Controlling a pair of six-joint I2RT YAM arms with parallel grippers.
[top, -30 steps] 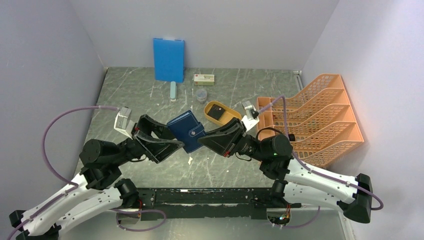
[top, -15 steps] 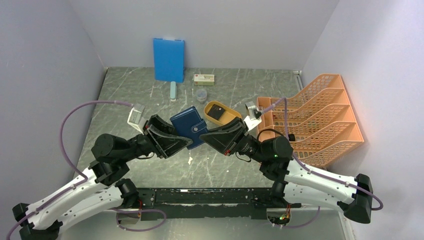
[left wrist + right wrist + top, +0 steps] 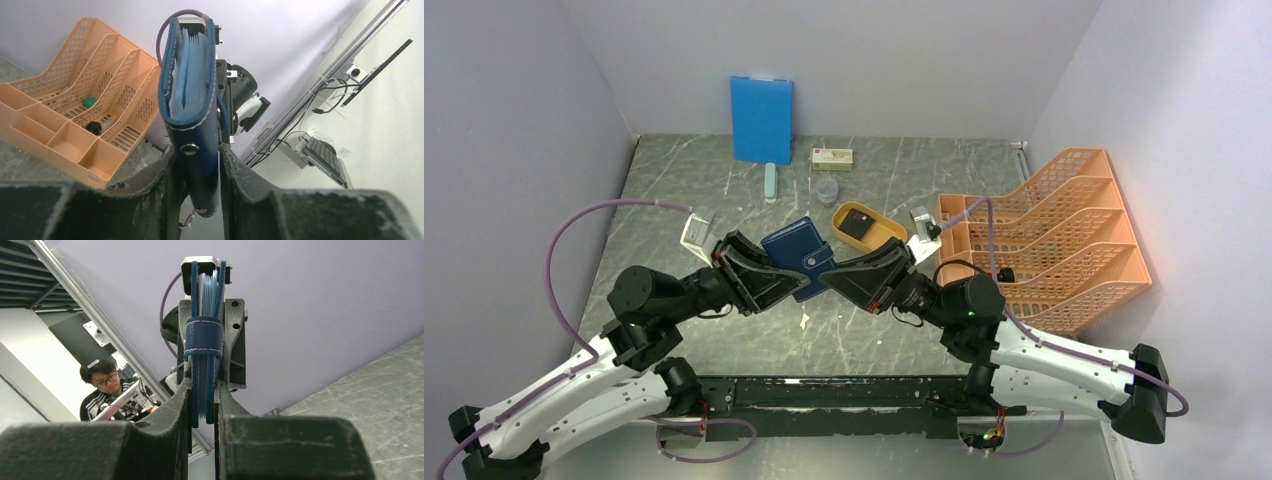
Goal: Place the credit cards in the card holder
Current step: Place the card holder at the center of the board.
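Note:
The dark navy card holder [image 3: 796, 257] hangs in the air above the middle of the table, clamped between both grippers. My left gripper [image 3: 776, 283] is shut on its near-left edge and my right gripper [image 3: 841, 274] is shut on its right edge. In the left wrist view the holder [image 3: 192, 100] stands upright between the fingers [image 3: 155, 185], with a snap stud and light blue inner sleeves showing. In the right wrist view the holder [image 3: 204, 340] shows edge-on, with the clasp strap across it. A dark card [image 3: 856, 226] lies in the yellow-orange oval tray [image 3: 882, 236].
A bright blue board [image 3: 761, 118] leans on the back wall. A small box [image 3: 832, 157], a clear cup [image 3: 826, 190] and a pale stick [image 3: 770, 182] lie behind the holder. An orange file rack [image 3: 1054, 235] stands at the right and also shows in the left wrist view [image 3: 75, 115].
My left arm has moved right and its gripper has closed in on the holder's left edge. The holder has shifted slightly towards the back. The right gripper has kept its hold.

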